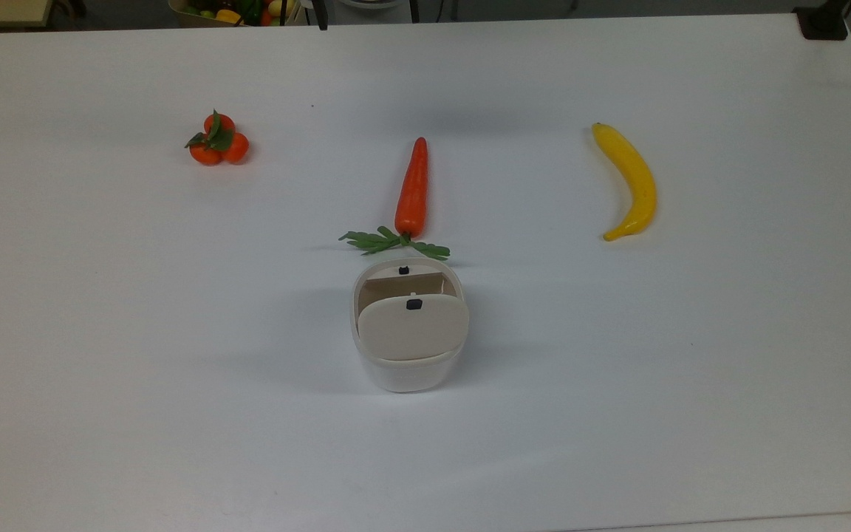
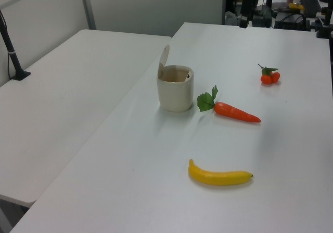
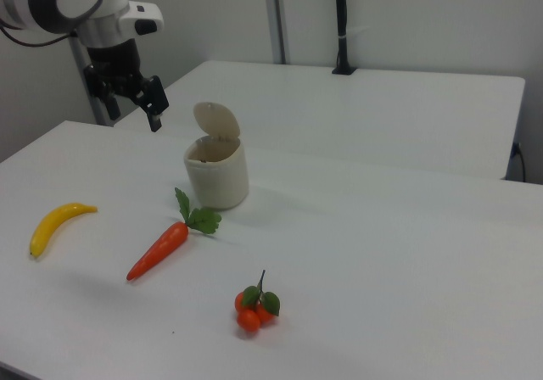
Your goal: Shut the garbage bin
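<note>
The bin (image 1: 409, 347) stood near the middle of the table (image 1: 100, 332), its lid (image 3: 217, 121) raised on the hinge and standing almost upright, so the mouth was open. In the top view a carrot (image 1: 412, 188) lay just beyond the bin, its green leaves (image 1: 388, 242) almost at the rim; whether they touched the tub could not be told. A banana (image 1: 631, 179) lay well off to the top view's right and a cluster of small tomatoes (image 1: 219, 140) well off to the top view's left.

In the right view the gripper (image 3: 134, 93) hung above the table to the right view's left of the bin, clearly apart from it and a little higher than the lid. Its fingers appeared spread, with nothing between them.

The closing had not begun. The likely trouble was the tub itself: it looked light and nothing held it down, so a sideways push on the lid could slide or tip it rather than fold the hinge. A push from the wrong side would drive the lid further open. Coming down too low could knock the rim and shove the bin into the carrot.
</note>
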Controlling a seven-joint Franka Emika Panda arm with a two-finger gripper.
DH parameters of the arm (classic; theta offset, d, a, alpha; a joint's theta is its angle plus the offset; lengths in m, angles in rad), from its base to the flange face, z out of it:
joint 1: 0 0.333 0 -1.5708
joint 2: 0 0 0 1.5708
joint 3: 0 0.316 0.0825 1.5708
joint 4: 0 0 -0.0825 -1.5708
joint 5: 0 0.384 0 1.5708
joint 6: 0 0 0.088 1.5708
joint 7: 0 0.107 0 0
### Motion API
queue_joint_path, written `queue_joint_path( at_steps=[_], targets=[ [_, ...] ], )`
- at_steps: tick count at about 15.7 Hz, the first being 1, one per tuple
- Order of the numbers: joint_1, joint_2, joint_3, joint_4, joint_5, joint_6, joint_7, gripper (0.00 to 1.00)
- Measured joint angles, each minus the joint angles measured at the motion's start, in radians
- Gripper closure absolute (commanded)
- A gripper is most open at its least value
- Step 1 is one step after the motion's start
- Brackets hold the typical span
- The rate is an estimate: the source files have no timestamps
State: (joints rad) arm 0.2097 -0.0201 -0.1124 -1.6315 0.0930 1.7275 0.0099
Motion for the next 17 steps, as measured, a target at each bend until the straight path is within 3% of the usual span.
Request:
queue_joint_path(
  at_steps=[11,13,17],
  targets=[
    [0.000,0.001,-0.001,-0.001,0.000,0.000,-0.001,0.00],
    [0.000,0.001,-0.001,-0.001,0.000,0.000,-0.001,0.14],
    [0.000,0.003,-0.001,-0.001,0.000,0.018,-0.003,0.58]
  ],
)
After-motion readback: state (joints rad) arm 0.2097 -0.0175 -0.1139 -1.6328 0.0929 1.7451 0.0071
